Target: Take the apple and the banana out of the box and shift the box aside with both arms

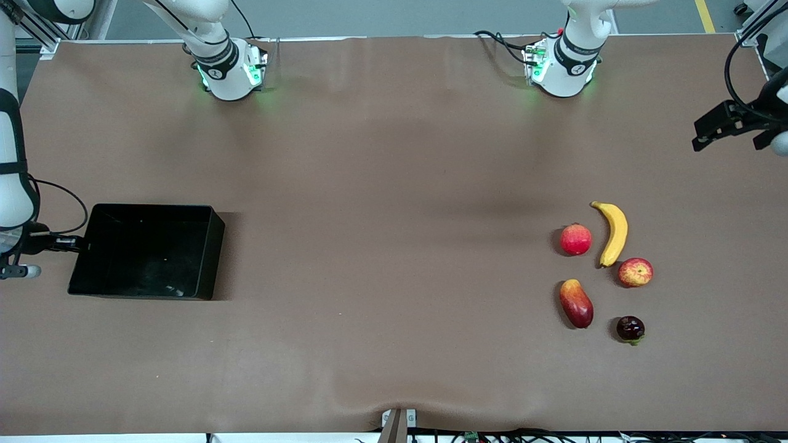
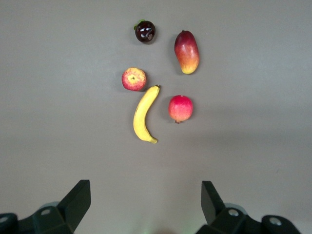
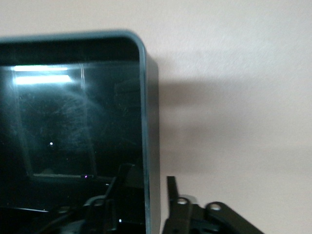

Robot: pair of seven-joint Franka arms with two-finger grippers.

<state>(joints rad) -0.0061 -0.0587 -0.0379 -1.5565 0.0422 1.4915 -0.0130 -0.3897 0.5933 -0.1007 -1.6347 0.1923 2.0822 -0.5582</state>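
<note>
Where straddling box wall, right end effector

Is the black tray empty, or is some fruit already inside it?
Empty. The black tray shows only its bare glossy floor, while the banana and the apple lie on the table toward the left arm's end.

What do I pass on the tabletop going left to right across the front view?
right gripper at the wall of the black tray → red round fruit and mango, level across → banana → dark fruit and apple → left gripper, open.
</note>
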